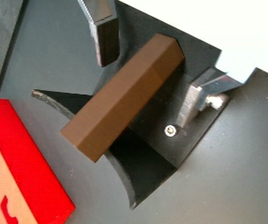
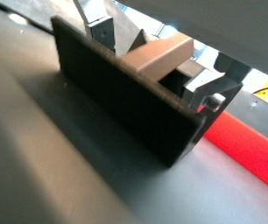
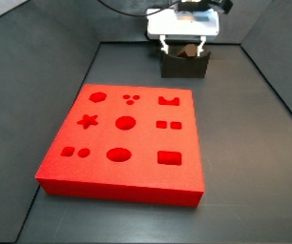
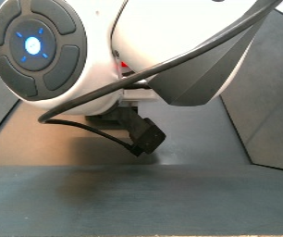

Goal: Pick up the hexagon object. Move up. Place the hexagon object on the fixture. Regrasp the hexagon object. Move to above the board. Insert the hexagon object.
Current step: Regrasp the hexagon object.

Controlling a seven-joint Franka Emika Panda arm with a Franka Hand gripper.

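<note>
Nearest in a side view, the board (image 3: 123,143) fills the middle of the dark grey floor (image 3: 251,143). Beyond it, at upper centre, the gripper (image 3: 187,46) hangs over the fixture (image 3: 184,67), fingers (image 1: 105,39) spread either side of the hexagon object (image 1: 123,96), which rests tilted in the notch.

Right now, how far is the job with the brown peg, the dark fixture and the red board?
Done: the reddish-brown hexagon peg lies tilted in the dark grey fixture. In hand: the gripper straddles the peg, silver fingers apart, regrasp not closed. Left: carry it over the flat red board and insert it.
</note>
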